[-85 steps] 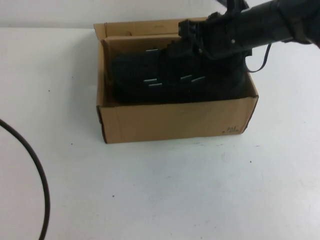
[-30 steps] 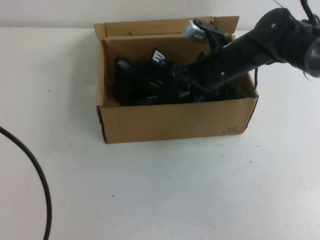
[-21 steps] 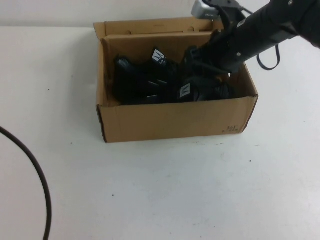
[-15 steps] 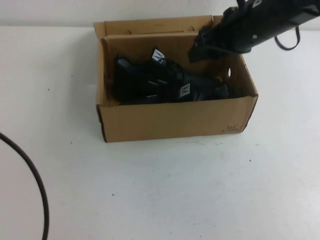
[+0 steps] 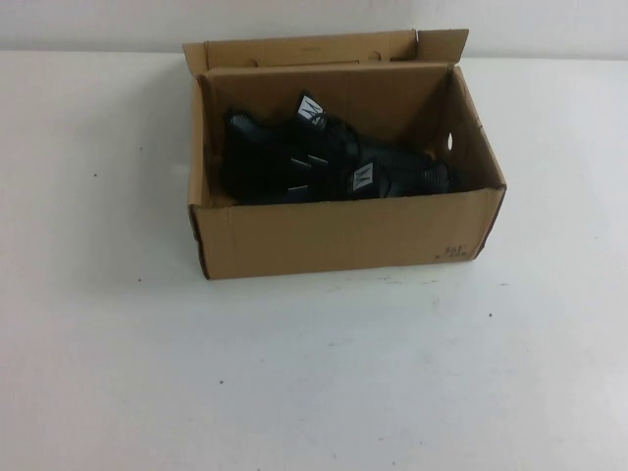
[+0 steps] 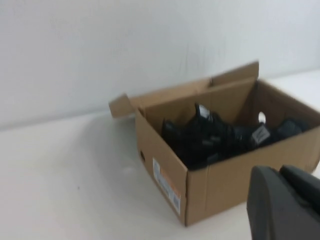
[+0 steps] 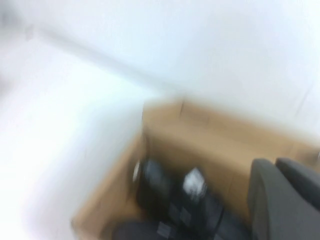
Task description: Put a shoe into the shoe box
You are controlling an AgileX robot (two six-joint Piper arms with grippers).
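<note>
The brown cardboard shoe box [image 5: 343,237] stands open at the table's far middle, its lid flap folded back. Two black sneakers lie inside: one [image 5: 280,162] toward the left, the other [image 5: 397,177] toward the right, white tongue tags showing. Neither arm shows in the high view. In the left wrist view my left gripper [image 6: 281,172] hangs shut and empty, off the box's [image 6: 220,180] left side, apart from it; the shoes [image 6: 205,140] show inside. In the blurred right wrist view my right gripper [image 7: 277,167] is shut and empty high up, away from the box [image 7: 210,130] and shoes [image 7: 165,197].
White table [image 5: 314,373] all around the box, with a pale wall behind it [image 6: 125,45]. A white and orange label [image 6: 166,184] is on the box's left end wall.
My right arm let go of the second shoe in the box, lifted up and back to the right, and has left the high view. The black cable at the left edge is gone too.
</note>
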